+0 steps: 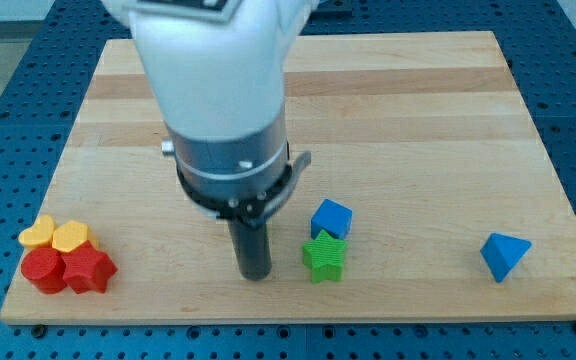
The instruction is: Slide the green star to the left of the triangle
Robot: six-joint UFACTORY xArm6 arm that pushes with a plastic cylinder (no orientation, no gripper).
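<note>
The green star (324, 256) lies on the wooden board (388, 110) near the view's bottom, just below and touching a blue cube (331, 217). The blue triangle (505, 255) lies far to the view's right of the star, near the board's bottom right. My tip (255, 272) rests on the board a short way to the view's left of the green star, with a gap between them. The white arm body hides the board above the tip.
A cluster sits at the board's bottom left: two yellow blocks (54, 235) above a red round block (42, 270) and a red star (90, 268). The board's bottom edge runs just below the tip and star.
</note>
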